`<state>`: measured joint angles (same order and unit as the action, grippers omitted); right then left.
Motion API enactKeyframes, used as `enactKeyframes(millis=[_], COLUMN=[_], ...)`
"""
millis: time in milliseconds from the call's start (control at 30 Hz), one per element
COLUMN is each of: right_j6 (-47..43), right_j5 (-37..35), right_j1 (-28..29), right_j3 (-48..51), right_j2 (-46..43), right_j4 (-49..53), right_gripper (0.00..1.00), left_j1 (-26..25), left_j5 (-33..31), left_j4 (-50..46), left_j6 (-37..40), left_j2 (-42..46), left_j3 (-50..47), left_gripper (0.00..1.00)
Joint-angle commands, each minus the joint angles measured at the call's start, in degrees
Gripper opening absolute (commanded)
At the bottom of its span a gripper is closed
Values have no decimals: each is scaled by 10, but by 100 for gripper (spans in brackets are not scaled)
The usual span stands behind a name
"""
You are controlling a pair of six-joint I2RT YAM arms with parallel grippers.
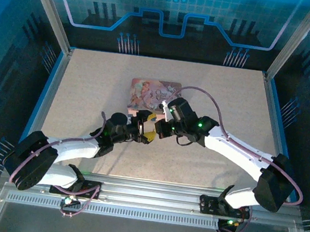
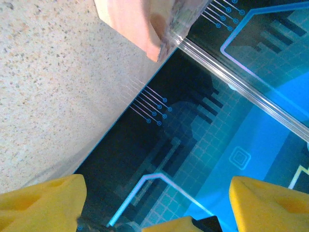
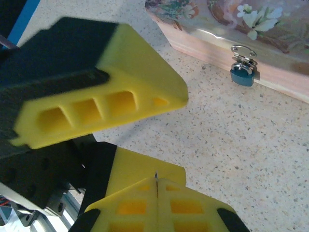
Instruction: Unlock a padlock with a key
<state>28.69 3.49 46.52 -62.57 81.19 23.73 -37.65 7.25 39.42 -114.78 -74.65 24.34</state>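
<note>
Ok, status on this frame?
Left gripper open, empty. Right gripper shut on key. Padlock hanging on tin hasp, untouched. Nothing between key and padlock.

The top external view looks down from above and behind the arm bases [image 1: 77, 187] over the speckled beige desk [image 1: 90, 84], with the pink illustrated rectangular tin box [image 1: 155, 91] at mid-frame. The left wrist view, low and tilted, faces past the desk's edge to the blue patterned wall [image 2: 251, 125], the tin's corner at its top. The right wrist view looks down closely, the same tin in its upper right.
</note>
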Motion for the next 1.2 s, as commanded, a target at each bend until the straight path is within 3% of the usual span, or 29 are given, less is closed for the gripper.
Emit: enactKeyframes(millis=[0,833,1167], right_j6=[10,23,25], right_j5=[1,16,10], right_j1=[8,9,9], right_j3=[-16,-7,-5], right_j2=[4,8,2], right_j4=[-17,-25,-24], right_gripper=[0,0,0], left_j1=[-5,-7,-9], left_j5=[-22,-35,-37], left_j4=[18,15,14], left_j6=[-76,-89,-90], left_j2=[13,22,23], left_j3=[-12,-19,-21], left_gripper=[77,63,46])
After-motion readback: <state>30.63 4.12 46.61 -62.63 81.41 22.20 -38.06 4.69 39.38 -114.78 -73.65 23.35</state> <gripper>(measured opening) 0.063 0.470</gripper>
